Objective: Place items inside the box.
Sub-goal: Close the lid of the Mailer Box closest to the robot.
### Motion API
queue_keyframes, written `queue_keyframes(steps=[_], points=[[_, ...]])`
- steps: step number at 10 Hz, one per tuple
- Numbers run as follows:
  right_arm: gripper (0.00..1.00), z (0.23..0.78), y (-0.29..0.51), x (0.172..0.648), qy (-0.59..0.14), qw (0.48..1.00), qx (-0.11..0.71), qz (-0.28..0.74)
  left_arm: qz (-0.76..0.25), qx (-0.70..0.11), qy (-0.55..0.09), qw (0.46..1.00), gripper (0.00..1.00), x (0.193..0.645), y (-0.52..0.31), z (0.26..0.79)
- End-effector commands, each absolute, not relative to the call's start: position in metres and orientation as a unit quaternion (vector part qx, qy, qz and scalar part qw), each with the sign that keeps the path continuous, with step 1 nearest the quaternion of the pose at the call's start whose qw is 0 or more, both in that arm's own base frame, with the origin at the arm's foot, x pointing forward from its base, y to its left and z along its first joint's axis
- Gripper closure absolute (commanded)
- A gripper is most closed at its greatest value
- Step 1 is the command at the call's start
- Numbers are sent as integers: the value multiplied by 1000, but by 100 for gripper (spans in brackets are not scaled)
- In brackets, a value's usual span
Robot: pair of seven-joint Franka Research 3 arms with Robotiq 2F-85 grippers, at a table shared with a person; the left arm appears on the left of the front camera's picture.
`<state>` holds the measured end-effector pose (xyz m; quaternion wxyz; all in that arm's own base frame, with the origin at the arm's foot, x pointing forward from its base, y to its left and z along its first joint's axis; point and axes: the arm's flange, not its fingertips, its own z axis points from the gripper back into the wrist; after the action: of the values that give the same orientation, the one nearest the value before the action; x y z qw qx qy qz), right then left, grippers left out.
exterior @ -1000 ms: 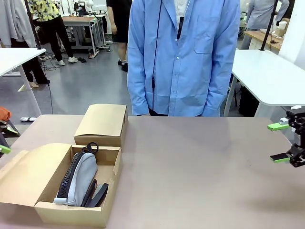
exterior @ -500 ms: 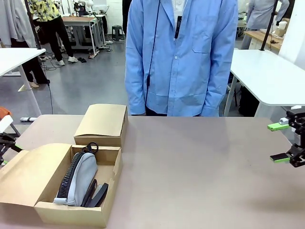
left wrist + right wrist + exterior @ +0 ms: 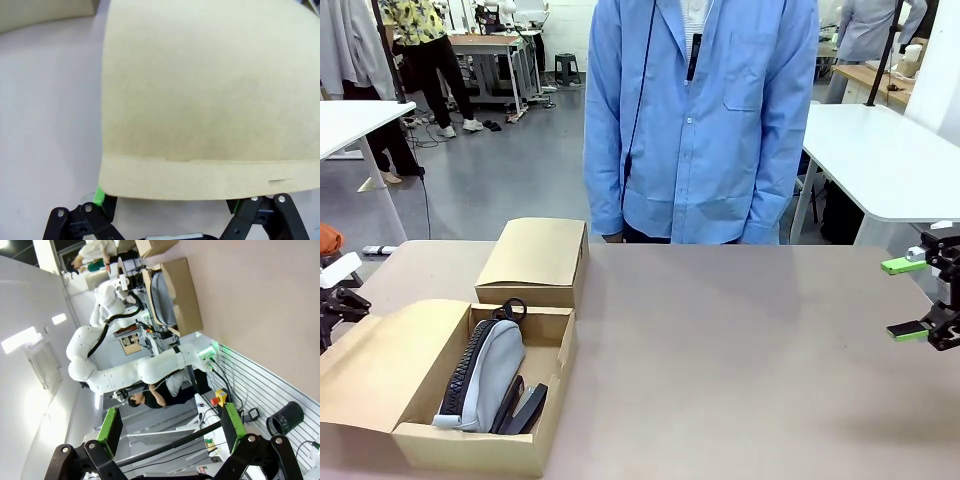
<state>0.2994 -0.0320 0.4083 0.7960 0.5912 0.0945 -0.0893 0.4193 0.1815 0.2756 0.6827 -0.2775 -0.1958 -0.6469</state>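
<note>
Grey pencil case (image 3: 485,372) sat inside the open box (image 3: 480,448) already. Left claw (image 3: 334,300), spread, reached under the flap (image 3: 200,100); folding it gently looked smartest. Right claw (image 3: 915,298) hung spread, empty.

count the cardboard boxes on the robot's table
2. An open box at the near left, holding a grey pencil case and dark items, its flap spread out to the left. A closed box sits just behind it.

Pencil case (image 3: 485,372) lies in box (image 3: 380,375), left of stapler (image 3: 525,408).
</note>
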Motion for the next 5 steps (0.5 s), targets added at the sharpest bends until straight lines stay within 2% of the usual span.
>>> queue_keyframes(steps=[1,5], points=[[0,412,-31,301,95,791,597,-94,-661,-300,-193,660,0,414,174,277],[0,412,-31,301,95,791,597,-94,-662,-342,-234,624,0,404,157,288]])
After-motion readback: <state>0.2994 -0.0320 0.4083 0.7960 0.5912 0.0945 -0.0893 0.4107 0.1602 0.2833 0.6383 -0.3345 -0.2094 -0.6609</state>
